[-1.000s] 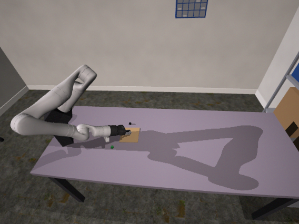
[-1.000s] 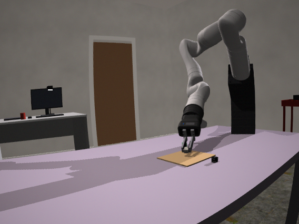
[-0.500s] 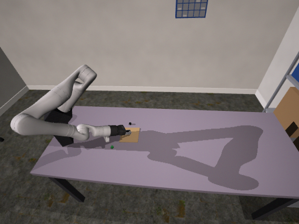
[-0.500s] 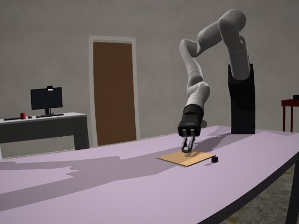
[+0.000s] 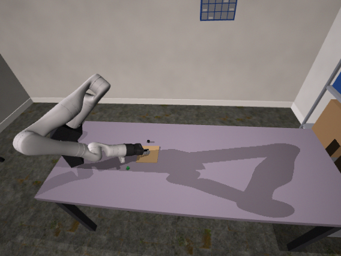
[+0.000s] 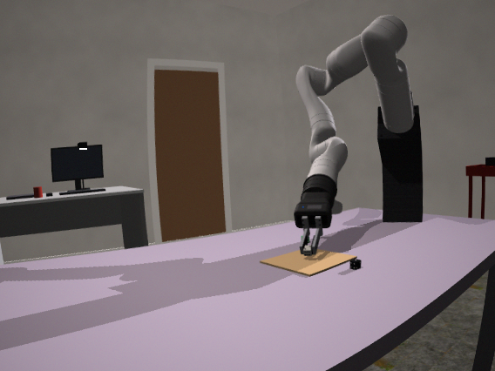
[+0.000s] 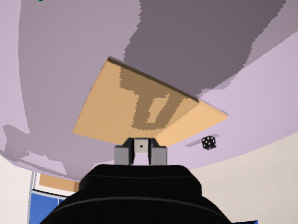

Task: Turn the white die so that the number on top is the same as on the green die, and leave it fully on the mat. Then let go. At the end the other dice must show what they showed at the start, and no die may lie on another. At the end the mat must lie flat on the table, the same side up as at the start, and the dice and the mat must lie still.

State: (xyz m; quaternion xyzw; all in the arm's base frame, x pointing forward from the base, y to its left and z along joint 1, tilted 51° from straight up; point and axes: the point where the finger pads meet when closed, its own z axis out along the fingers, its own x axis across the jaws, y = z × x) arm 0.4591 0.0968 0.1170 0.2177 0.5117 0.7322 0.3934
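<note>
Jaws (image 5: 146, 152) (image 6: 308, 252) shut around the white die (image 6: 308, 247) (image 7: 141, 146).

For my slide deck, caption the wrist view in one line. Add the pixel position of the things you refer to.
The gripper (image 7: 141, 147) holds the white die (image 7: 141, 146), one pip facing the camera, with the tan mat (image 7: 97, 107) beyond and a black die (image 7: 208, 143) beside it.
</note>
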